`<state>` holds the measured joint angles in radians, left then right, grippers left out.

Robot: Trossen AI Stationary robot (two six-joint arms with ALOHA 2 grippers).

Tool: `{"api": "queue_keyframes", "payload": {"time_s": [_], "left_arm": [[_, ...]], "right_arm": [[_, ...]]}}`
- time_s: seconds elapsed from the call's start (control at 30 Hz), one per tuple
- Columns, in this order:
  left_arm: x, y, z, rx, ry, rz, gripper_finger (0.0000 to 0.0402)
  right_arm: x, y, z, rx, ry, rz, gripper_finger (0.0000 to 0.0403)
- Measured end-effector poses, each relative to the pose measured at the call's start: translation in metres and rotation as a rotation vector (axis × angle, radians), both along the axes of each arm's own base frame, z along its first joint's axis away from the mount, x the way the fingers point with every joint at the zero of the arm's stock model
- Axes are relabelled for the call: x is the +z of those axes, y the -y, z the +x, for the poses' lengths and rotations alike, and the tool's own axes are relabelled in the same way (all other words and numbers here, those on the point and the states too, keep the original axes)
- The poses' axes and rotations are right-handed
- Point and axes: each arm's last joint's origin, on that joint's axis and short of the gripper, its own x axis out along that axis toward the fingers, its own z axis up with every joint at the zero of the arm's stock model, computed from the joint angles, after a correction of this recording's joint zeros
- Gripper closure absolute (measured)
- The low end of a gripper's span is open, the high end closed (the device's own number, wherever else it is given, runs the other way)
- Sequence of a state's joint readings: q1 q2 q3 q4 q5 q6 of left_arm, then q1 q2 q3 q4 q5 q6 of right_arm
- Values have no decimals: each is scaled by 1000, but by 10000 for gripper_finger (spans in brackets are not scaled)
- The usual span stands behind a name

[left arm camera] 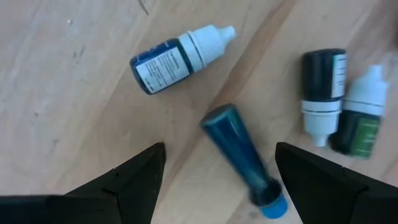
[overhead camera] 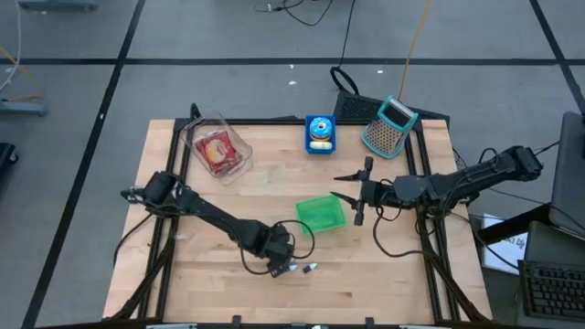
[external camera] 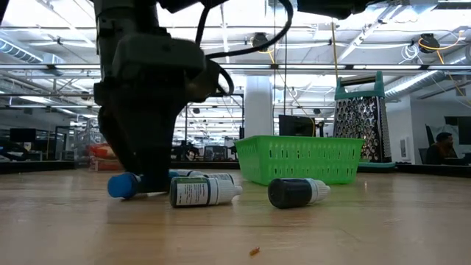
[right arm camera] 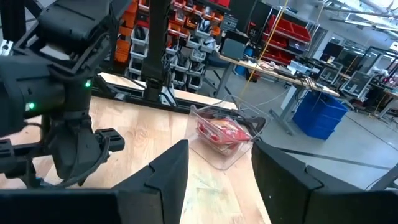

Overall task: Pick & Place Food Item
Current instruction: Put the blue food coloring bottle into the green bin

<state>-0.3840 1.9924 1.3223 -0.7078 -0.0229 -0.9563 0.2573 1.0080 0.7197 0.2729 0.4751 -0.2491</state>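
- A clear plastic container (overhead camera: 217, 148) is seen at the far left of the wooden table (overhead camera: 384, 265); a red-wrapped food item (overhead camera: 214, 151) lies inside it.
- A green mesh basket (overhead camera: 321, 214) is set near the table's middle. Nothing can be made out inside it in the high view, and its floor is hidden behind the wall in the low view.
- A small blue tray (overhead camera: 319, 134) is placed at the far edge, holding a round blue-and-yellow thing that cannot be identified. A teal-framed grater (overhead camera: 388, 127) stands just beside it, at the far right corner.
- Small dropper bottles are barely resolved in the high view, beside the left gripper (overhead camera: 285, 268). They are shown clearly only in the left wrist and low views: a blue-labelled bottle with a white cap (left arm camera: 177, 57), a long blue tube with a lighter blue cap (left arm camera: 241, 158), a black bottle (left arm camera: 323, 87) and a green bottle (left arm camera: 359, 117), the last two lying side by side, touching.
- The clear container and its red contents are also shown in the right wrist view (right arm camera: 225, 132), tilted on the table, with shelving and a blue bin in the room beyond.
- The left gripper's fingers (left arm camera: 118, 183) are spread wide low over the table's near side, with the blue tube lying between them; nothing is held.
- The right gripper (overhead camera: 350, 194) is held above the table just right of the green basket, its fingers (right arm camera: 155, 180) parted and empty.
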Motion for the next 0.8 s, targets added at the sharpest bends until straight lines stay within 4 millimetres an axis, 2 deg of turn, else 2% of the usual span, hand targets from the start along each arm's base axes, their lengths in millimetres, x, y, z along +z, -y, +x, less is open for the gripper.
{"api": "queue_keyframes", "payload": {"time_s": [0.37, 0.67, 0.8], "left_arm": [[-2, 0, -3, 3, -34, 15, 101], [-3, -2, -4, 21, -47, 2, 211], [-3, -3, -3, 8, -48, 7, 246]], "right_arm": [[0, 0, 0, 0, 0, 1, 238], [0, 0, 0, 0, -1, 1, 238], [0, 0, 0, 0, -1, 1, 238]]}}
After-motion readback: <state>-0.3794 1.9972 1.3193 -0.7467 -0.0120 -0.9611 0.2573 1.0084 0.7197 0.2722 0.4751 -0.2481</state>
